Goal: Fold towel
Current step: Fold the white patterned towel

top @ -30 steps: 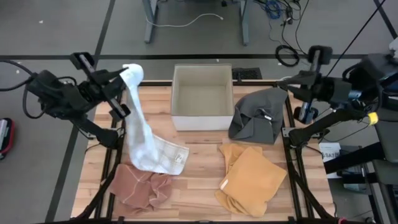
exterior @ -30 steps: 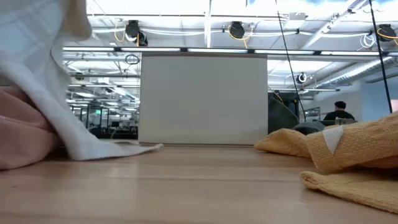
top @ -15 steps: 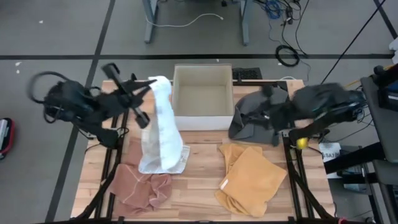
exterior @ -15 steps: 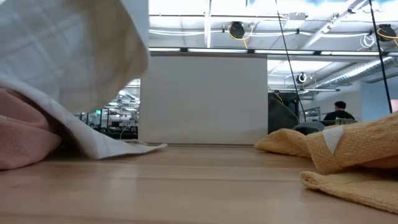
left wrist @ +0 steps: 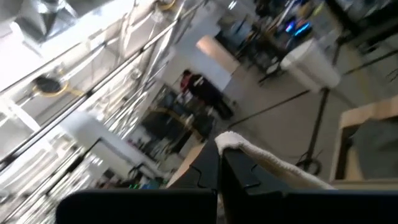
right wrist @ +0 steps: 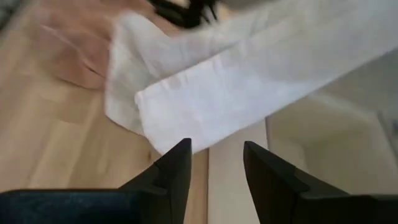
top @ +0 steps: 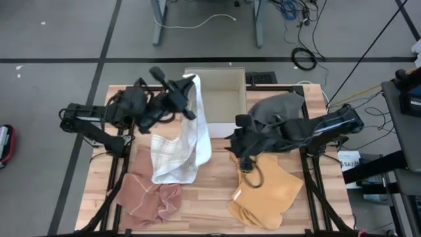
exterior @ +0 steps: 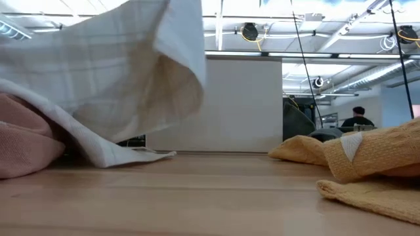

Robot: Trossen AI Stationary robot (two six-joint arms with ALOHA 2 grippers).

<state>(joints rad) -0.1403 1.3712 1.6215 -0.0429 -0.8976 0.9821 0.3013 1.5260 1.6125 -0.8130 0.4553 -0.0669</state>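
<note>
Across the wooden table (top: 210, 197), from its centre as the overhead camera sees it, the white box (top: 217, 99) stands at twelve o'clock, a grey cloth (top: 279, 108) lies at about two, a yellow towel (top: 270, 187) at five and a pink towel (top: 148, 197) at seven. The white towel (top: 181, 141), the piece in hand for folding, hangs at about ten o'clock: its top corner is raised beside the box while its lower part rests on the table against the pink one, so the cloth can drape open under its own weight. The left gripper (top: 186, 89) is clamped shut on that top corner, which shows pinched between its fingers in the left wrist view. The right gripper (top: 238, 141) reaches in at about three o'clock, jaws parted, pointing at the towel's hanging free edge, probably to take a second corner, though motion blur leaves its exact aim uncertain.
</note>
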